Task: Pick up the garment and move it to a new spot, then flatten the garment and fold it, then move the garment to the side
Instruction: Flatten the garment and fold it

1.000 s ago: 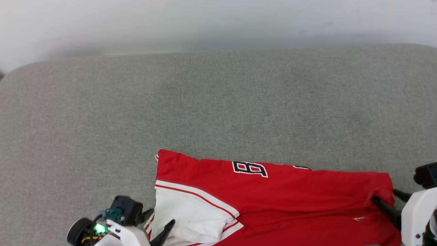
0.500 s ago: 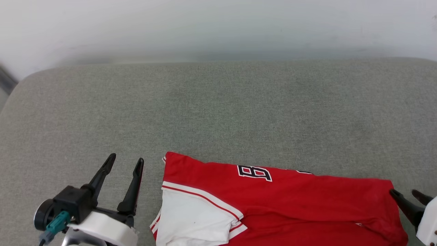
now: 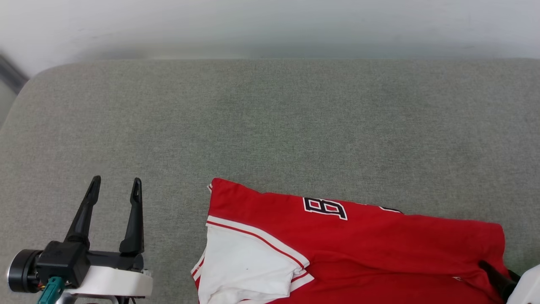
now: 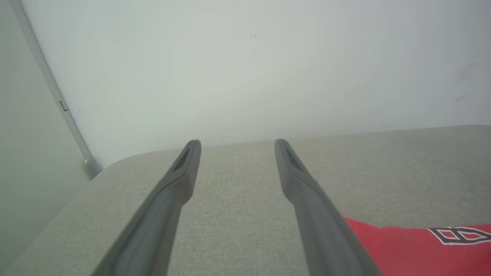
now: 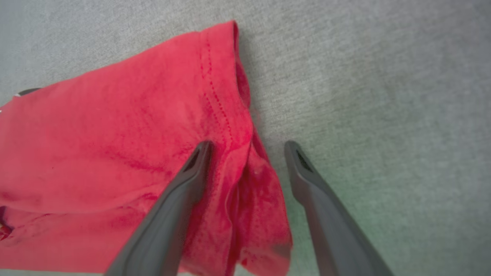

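At the near edge of the grey cushion (image 3: 270, 126), the garment (image 3: 379, 249) lies doubled over, with its white sleeve toward the left and its hem toward the right. The left gripper (image 3: 114, 185) hovers beside it, fingers spread and empty. The right gripper (image 5: 248, 145) stands open astride the hem corner, one finger over red cloth and the other over cushion, gripping nothing. The cloth looks light, soft and limp, so pinching the stitched hem and the sleeve-side shoulder should carry it evenly.
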Controlling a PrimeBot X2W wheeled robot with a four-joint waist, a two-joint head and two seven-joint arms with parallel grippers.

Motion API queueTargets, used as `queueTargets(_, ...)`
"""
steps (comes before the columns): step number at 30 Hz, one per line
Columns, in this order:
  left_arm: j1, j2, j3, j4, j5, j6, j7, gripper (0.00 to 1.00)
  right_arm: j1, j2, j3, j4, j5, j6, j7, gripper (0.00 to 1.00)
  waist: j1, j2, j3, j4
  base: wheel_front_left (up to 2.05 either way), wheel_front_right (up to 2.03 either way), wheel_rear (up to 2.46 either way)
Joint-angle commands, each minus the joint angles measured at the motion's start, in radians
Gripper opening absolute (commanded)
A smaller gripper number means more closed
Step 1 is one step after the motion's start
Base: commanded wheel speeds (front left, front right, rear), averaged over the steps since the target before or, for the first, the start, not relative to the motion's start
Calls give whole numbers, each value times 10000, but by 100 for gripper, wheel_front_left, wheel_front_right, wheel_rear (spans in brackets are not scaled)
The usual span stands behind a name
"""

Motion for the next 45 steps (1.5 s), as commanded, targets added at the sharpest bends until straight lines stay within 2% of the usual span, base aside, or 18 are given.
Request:
queueTargets(1, 78, -191, 213, 57, 140, -320, -45, 100, -72, 135, 56, 292, -66, -5, 7, 100, 0, 0, 122, 74, 0, 0, 0)
queueTargets(5, -35, -602, 679, 193, 456, -955, -46, 100, -104, 292, 407, 695, 157, -3, -48, 100, 0, 0, 251, 161, 0, 0, 0)
queueTargets(9, -206, -961, 961, 300, 708, -1335, -47, 100, -98, 511, 1185, 821, 639, 60, -12, 100, 0, 0, 313, 234, 0, 0, 0)
queueTargets(16, -226, -1236, 1119, 526, 980, -1646, -47, 100, 49, 630, 2254, 867, 1164, 74, -105, 100, 0, 0, 216, 262, 0, 0, 0)
queueTargets(20, -87, -1305, 1150, 641, 1057, -1740, -47, 100, 126, 494, 2582, 983, 1180, 74, -459, 100, 0, 0, 80, 225, 0, 0, 0)
queueTargets(21, -71, -1316, 1164, 651, 1062, -1748, -47, 100, 119, 420, 2577, 1045, 1142, 72, -588, 55, 0, 0, 60, 217, 0, 0, 0)
queueTargets(23, -86, -1342, 1209, 600, 1090, -1771, -48, 100, 49, 237, 2603, 1091, 1005, 66, -884, 0, 0, 0, 28, 192, 0, 0, 0)
queueTargets(27, -51, -1398, 1309, 542, 1132, -1780, -48, 100, -108, -64, 2518, 1152, 1009, 5, -1379, 0, 0, 0, -23, 119, 0, 0, 0)
queueTargets(37, -33, -1383, 1274, 516, 1135, -1798, -48, 100, -610, -938, 1485, 1539, 653, -18, -2371, 0, 0, 0, -106, -91, 0, 0, 0)
queueTargets(42, 42, -1359, 1243, 531, 1123, -1800, -48, 100, -871, -1334, 686, 2040, -469, -9, -2915, 0, 0, 0, -197, -183, 0, 0, 0)
queueTargets(45, 107, -1439, 1270, 518, 987, -1800, -47, 100, -813, -1101, 756, 1858, -878, -4, -2917, 0, 0, 0, -458, -254, 0, 0, 0)
